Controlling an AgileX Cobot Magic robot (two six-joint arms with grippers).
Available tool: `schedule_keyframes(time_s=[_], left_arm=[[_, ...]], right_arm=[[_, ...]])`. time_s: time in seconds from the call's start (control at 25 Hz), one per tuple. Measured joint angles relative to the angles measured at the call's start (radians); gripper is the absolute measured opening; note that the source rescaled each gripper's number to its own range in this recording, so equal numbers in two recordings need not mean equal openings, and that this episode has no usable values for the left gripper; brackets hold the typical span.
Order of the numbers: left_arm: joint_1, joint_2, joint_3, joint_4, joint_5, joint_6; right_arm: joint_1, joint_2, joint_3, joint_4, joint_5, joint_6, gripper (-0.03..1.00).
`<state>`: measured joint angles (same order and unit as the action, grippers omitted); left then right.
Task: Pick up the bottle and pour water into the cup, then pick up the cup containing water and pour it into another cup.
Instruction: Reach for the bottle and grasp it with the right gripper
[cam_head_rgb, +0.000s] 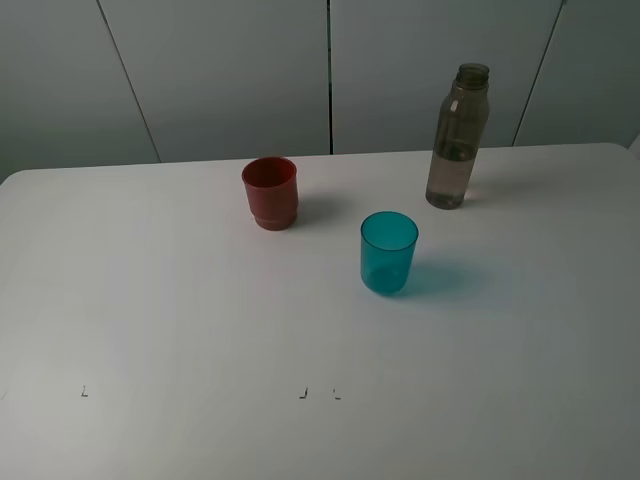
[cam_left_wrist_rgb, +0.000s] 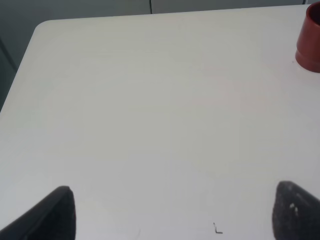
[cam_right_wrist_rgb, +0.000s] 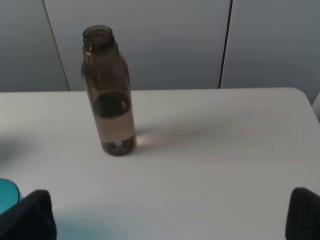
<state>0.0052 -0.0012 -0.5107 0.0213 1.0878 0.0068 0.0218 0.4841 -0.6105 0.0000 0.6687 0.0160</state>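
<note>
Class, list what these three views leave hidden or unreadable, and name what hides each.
Exterior high view: whether the teal cup holds water; tinted wall obscures it.
Left wrist view: red cup cut by the frame edge.
Right wrist view: teal cup a sliver at the edge.
Exterior high view: table marks too small to read.

The bottle (cam_head_rgb: 456, 140) is smoky, translucent plastic, smooth and faintly glossy. The teal cup (cam_head_rgb: 388, 253) is smooth, translucent plastic, and the red cup (cam_head_rgb: 270, 192) at upper left is opaque plastic. The white desk (cam_head_rgb: 150, 300) looks smooth and matt.
</note>
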Motion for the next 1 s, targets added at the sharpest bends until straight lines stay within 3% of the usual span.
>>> schedule_keyframes(time_s=[0.64, 1.0], left_arm=[[0.000, 0.000, 0.000, 0.000, 0.000, 0.000], [0.000, 0.000, 0.000, 0.000, 0.000, -0.007]], right_arm=[[0.000, 0.483, 0.170, 0.037, -0.626, 0.020, 1.00], [0.031, 0.762, 0.170, -0.152, -0.879, 0.150, 1.00]])
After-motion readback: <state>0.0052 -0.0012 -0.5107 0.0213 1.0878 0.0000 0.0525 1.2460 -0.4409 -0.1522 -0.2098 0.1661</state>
